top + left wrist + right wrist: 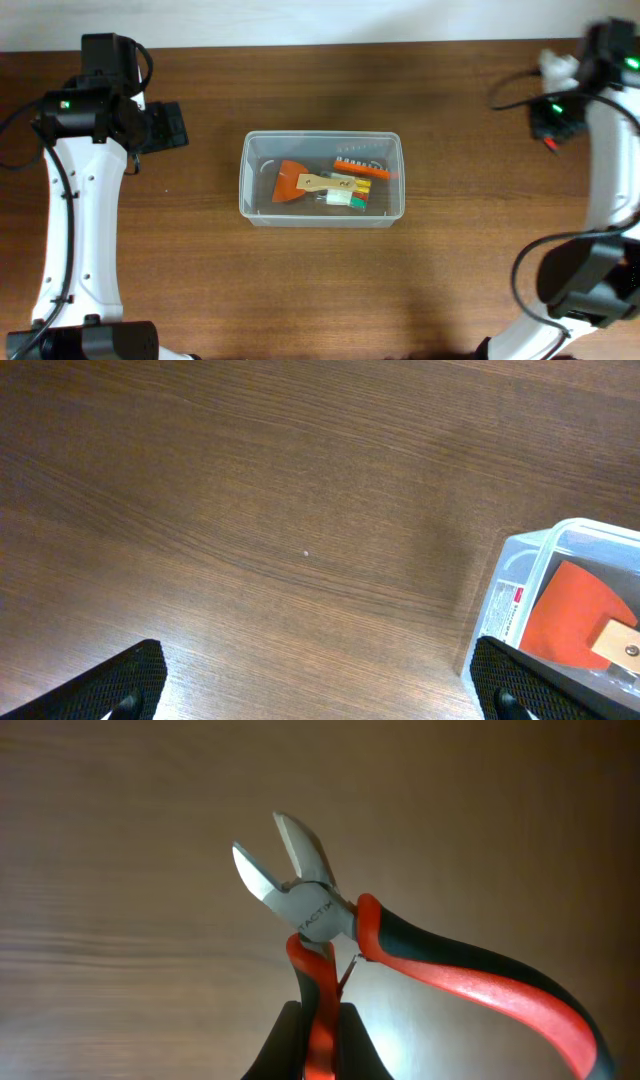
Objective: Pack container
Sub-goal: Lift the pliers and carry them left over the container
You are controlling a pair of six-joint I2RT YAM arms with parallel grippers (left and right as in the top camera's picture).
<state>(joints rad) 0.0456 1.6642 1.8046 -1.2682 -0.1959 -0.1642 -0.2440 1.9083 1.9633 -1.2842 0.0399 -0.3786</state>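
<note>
Right gripper [320,1025] clenches one handle of the cutters [300,905], bottom centre of its view. Left gripper [320,690] is spread wide, empty; the container [520,575] sits lower right.

Container [243,180] is open-topped, so approach from above is free. Inside, orange scraper [291,182] + bit case [362,172] fill centre & right (left end bare). Table [300,290] is bare all round the container; left arm [80,210] & right arm [610,170] stand well off to its sides.
</note>
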